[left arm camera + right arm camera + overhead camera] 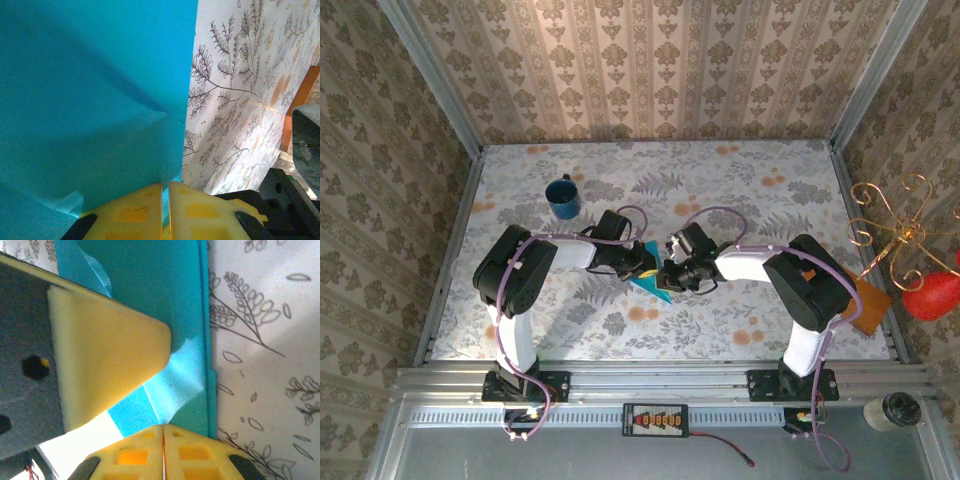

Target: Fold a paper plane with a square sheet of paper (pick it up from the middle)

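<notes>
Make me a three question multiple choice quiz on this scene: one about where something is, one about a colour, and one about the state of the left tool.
1. Where does the dark blue mug stand?
A. On the far left part of the table
B. At the near right corner
C. On top of the paper

2. What colour is the sheet of paper?
A. Red
B. Turquoise
C. White

3. How is the left tool?
A. Wide open
B. Shut on the sheet of paper
C. Shut on the mug

Answers:
1 A, the top view shows it standing alone there.
2 B, both wrist views show turquoise.
3 B, its yellow fingers meet with the sheet's edge pinched between them.
</notes>
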Tool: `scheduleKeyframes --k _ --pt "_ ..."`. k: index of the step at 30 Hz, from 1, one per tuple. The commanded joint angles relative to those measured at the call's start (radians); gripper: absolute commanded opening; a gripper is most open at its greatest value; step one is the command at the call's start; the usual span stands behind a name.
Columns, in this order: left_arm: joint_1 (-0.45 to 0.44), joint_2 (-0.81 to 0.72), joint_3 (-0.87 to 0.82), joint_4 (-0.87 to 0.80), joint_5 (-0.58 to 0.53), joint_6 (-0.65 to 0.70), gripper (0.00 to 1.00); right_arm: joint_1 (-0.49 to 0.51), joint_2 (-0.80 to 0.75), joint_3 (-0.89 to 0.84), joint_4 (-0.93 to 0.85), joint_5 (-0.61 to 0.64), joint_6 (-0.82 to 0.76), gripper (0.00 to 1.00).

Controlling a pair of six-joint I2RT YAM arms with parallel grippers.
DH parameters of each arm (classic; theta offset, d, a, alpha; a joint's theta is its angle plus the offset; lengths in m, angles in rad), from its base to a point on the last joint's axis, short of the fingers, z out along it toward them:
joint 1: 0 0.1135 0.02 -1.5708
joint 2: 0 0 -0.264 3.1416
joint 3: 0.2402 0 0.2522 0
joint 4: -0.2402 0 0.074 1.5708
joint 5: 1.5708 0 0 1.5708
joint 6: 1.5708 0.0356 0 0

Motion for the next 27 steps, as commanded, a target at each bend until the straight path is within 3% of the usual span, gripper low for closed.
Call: scheduleKeyframes --k 1,19,27 --pt "0.003 0.075 -0.044 -0.124 -0.102 0.012 0.12 -0.001 -0.019 -0.041 -0.125 -0.034 -0.033 0.09" --pt "0.008 0.071 -0.043 -0.125 -0.099 0.018 0.12 -0.002 -0.130 -0.123 -0.143 -0.067 -0.026 0.10" --pt "0.008 0.065 -0.056 -0.108 -0.092 0.015 0.12 -0.014 -0.239 -0.116 -0.137 0.072 0.010 0.25"
